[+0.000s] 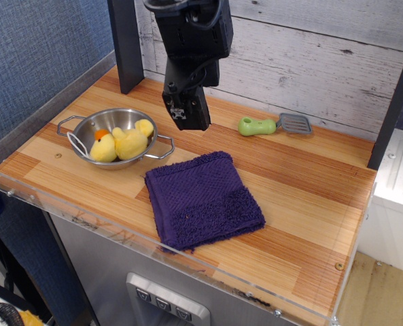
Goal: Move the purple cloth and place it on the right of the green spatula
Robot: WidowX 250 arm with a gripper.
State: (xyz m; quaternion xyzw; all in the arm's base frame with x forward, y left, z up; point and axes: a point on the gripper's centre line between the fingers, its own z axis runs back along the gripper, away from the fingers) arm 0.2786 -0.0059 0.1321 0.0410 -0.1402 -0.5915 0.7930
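The purple cloth (202,199) lies flat near the front middle of the wooden table, its fluffy band toward the front right. The green spatula (274,125) lies at the back right, with its light-green handle to the left and its grey slotted head to the right. My gripper (187,117) hangs from the black arm above the table, behind the cloth and left of the spatula. Its fingers look close together with nothing between them. It touches neither the cloth nor the spatula.
A steel bowl (92,125) with handles holds a yellow plush duck (123,143) at the left. A dark post (124,44) stands at the back left, another at the right edge. A clear lip runs along the table's front edge (187,255).
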